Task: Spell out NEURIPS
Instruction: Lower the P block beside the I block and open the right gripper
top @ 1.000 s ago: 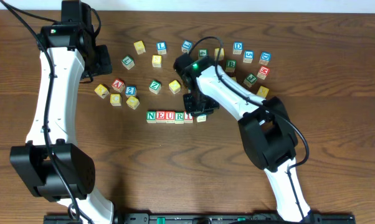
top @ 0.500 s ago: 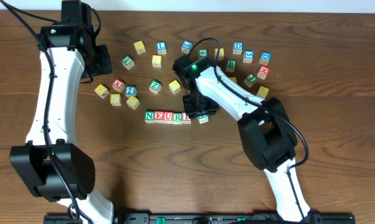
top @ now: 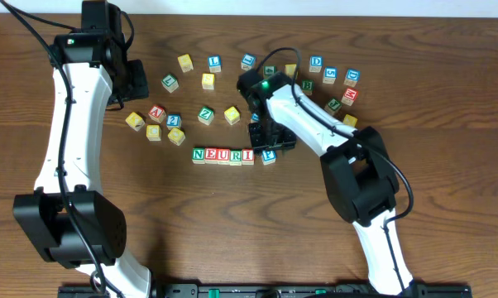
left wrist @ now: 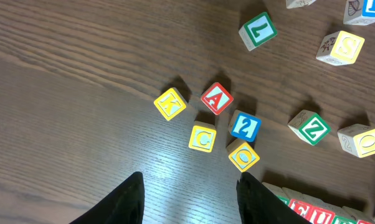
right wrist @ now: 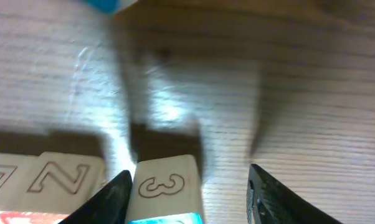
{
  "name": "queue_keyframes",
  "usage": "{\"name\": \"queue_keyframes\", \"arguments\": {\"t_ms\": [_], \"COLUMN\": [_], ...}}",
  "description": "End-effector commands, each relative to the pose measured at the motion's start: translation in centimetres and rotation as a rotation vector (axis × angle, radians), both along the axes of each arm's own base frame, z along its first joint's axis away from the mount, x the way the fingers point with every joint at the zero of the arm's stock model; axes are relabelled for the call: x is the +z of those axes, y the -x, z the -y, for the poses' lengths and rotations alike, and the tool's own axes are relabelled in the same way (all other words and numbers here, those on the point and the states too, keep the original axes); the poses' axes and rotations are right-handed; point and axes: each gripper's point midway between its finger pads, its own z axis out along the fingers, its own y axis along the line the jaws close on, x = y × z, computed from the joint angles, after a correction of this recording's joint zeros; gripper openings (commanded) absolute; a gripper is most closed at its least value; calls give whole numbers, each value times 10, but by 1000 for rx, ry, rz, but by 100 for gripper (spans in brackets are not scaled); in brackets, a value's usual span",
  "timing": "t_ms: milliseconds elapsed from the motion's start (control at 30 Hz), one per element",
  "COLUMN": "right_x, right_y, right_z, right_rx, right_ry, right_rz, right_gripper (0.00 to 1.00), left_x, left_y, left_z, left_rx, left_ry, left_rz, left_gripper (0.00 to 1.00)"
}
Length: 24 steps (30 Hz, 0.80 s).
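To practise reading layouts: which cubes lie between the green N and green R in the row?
The red E and red U, side by side; the overhead view shows it.

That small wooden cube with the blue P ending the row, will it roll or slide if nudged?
The blue P wooden cube probably slides, not rolls: flat faces, square on the table. It looks rigid, likely light. Pushed toward the row, it may shove the red I cube.

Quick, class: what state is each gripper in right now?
Left gripper: open, empty.
Right gripper: open around the small blue-lettered wooden cube, not clamping it.
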Motion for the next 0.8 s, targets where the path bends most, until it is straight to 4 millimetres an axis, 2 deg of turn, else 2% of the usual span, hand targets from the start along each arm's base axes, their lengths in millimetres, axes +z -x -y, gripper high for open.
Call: {"name": "queue_keyframes", "arguments": {"t_ms": [0,200,400,567,767], "right_x": [12,20,51,91,131], "right_y": [-3,-3,-13,-19,-15], "right_z": [2,-10,-11,2,35], "right_rx": [-9,42,53,33,5], "right_ry": [-18,-96,-150,-186,-190], "right_rz": [20,3,63,127,160], "right_gripper": [52,45,47,49,48], "left_x": [16,16,16,16,16], "left_y": [-2,-2,-2,-2,-2], "left_z": [-4,-4,-4,-4,-4], "left_rx": [-4,-4,-4,-4,-4], "left_ry": [-17,-18,-18,-18,-18], "left_rz": [41,41,41,41,41], "left_gripper": [47,47,47,48,47]}}
